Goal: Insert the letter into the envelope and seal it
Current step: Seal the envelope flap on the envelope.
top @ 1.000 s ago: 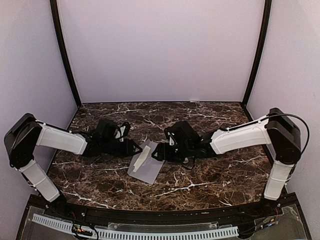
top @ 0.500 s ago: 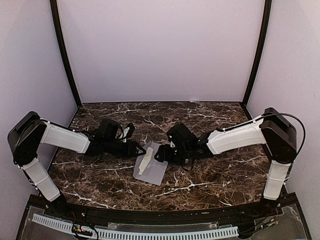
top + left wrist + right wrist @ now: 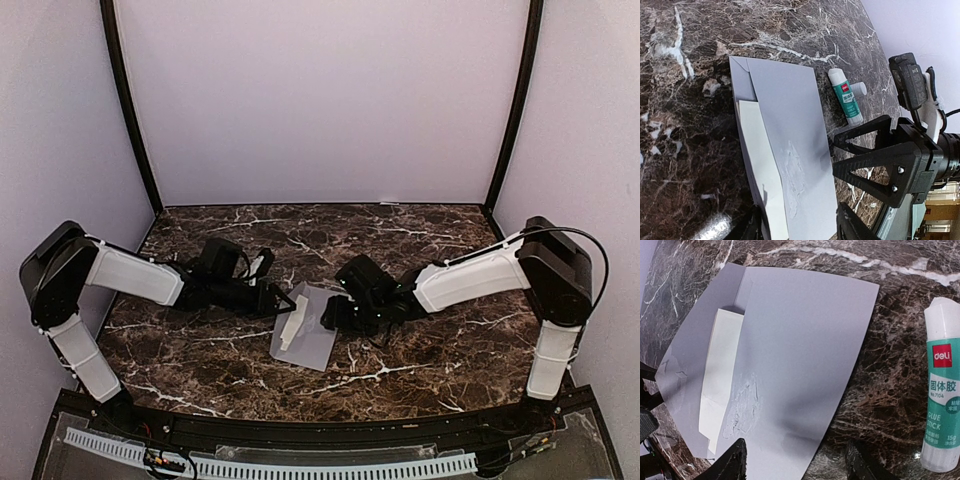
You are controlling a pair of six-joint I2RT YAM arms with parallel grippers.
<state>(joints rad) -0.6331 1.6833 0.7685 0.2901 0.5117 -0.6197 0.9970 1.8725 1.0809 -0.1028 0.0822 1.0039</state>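
Note:
The pale grey envelope (image 3: 308,342) lies on the marble table between my two grippers. Its flap (image 3: 677,370) is folded open. The cream letter (image 3: 722,370) sticks partly out of the mouth, across the flap. A dried glue smear (image 3: 792,170) marks the envelope's face beside the letter. My left gripper (image 3: 284,300) is at the envelope's left end, jaws apart on either side of it (image 3: 801,227). My right gripper (image 3: 328,312) hovers low at the right edge, open (image 3: 799,465), one finger over the paper and the other over the marble.
A green and white glue stick (image 3: 942,410) lies on the marble just beyond the envelope, with its white cap (image 3: 859,88) off beside it. The right gripper's black fingers (image 3: 875,165) face the left wrist camera. Purple walls enclose the table.
The envelope and letter have slid a little to the right and toward the near edge. Both grippers followed it, and the left gripper's jaws have spread wider.

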